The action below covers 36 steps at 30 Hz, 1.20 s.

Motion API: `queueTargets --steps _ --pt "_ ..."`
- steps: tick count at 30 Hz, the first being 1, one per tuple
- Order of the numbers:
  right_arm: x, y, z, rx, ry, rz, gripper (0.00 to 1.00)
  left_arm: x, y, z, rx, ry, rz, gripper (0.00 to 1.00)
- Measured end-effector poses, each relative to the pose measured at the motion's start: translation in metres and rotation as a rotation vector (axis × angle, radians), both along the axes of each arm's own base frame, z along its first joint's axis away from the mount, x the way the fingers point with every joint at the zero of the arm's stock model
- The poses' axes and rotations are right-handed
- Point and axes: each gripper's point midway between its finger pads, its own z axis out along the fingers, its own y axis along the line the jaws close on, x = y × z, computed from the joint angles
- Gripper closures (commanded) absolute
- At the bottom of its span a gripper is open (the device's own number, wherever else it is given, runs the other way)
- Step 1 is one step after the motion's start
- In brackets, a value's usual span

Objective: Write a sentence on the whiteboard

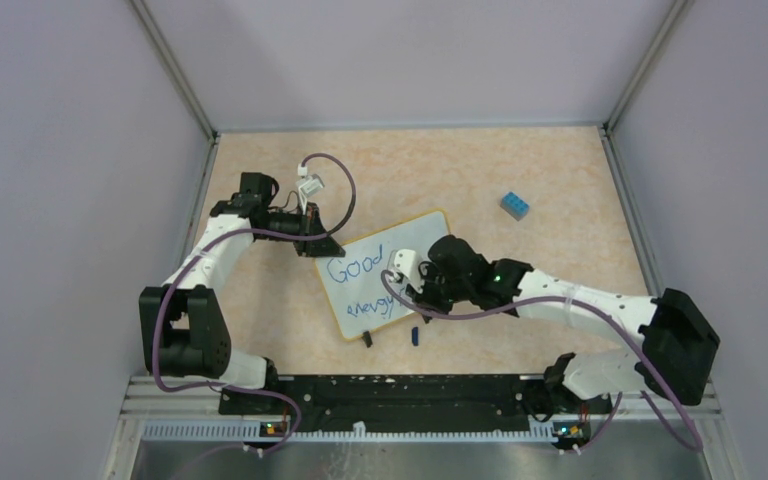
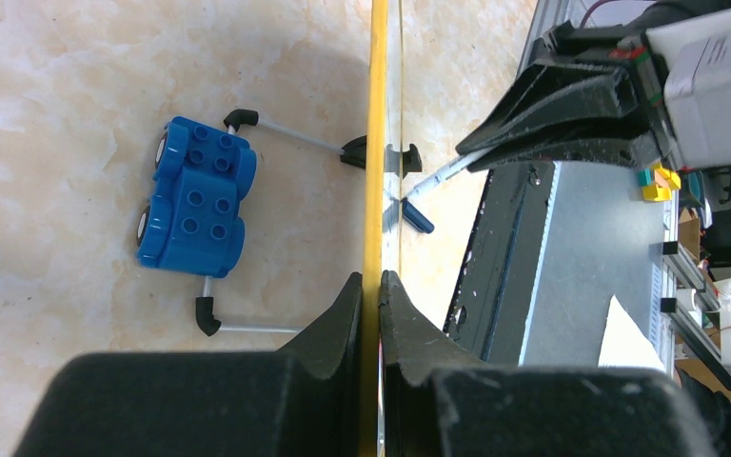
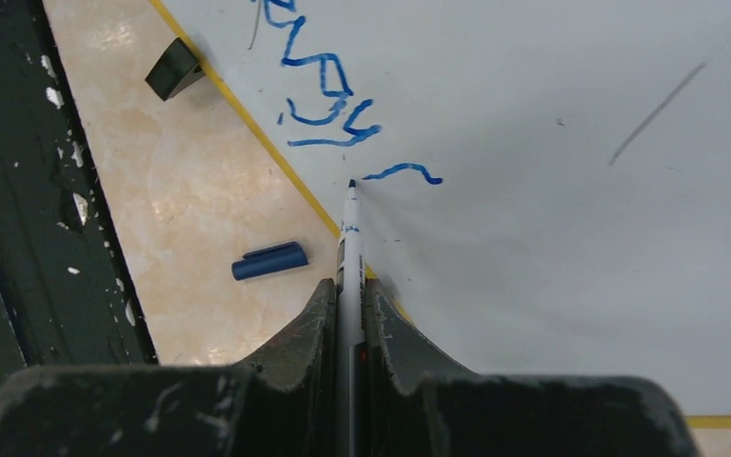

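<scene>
My right gripper (image 3: pixel 347 286) is clamped tight around a pen (image 3: pixel 349 233), its two fingers pressed to the barrel on either side. The pen's tip is set against the whiteboard (image 3: pixel 571 248), just beside one end of a short blue stroke. Above that stroke runs the writing (image 3: pixel 322 90), blue and by hand, in two lines: "Good" on top, a scrawled word below. A blue pen cap (image 3: pixel 269 260) lies on the table (image 1: pixel 520 160) just off the whiteboard's yellow edge, near a small black clip foot (image 3: pixel 173 69). My left gripper (image 2: pixel 373 286) is closed on the whiteboard's far left corner, a finger on each face of the thin yellow rim. The whiteboard sits at an angle in the middle of the table, between my two arms. A blue block (image 1: pixel 515 206) rests well apart from it, toward the far right
</scene>
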Motion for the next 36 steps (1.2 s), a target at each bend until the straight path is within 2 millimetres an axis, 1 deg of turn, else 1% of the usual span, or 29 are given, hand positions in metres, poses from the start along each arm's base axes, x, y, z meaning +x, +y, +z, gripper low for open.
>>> queueTargets --steps 6,12,16,24,36 --pt "-0.020 0.006 -0.014 -0.045 0.023 0.068 1.00 0.000 0.000 0.000 0.000 0.000 0.000 1.00" --pt "-0.022 0.008 -0.014 -0.043 0.027 0.073 1.00 0.000 0.000 0.000 0.000 0.000 0.000 1.00" --pt "-0.019 0.007 -0.009 -0.028 0.022 0.058 1.00 0.000 0.000 0.000 0.000 0.000 0.000 1.00" --pt "-0.001 0.003 -0.001 -0.003 -0.006 -0.006 1.00 0.000 0.000 0.000 -0.001 0.000 0.000 1.00" --pt "0.005 0.001 0.000 0.010 0.009 -0.029 1.00 0.000 0.000 0.000 0.000 0.002 0.000 1.00"
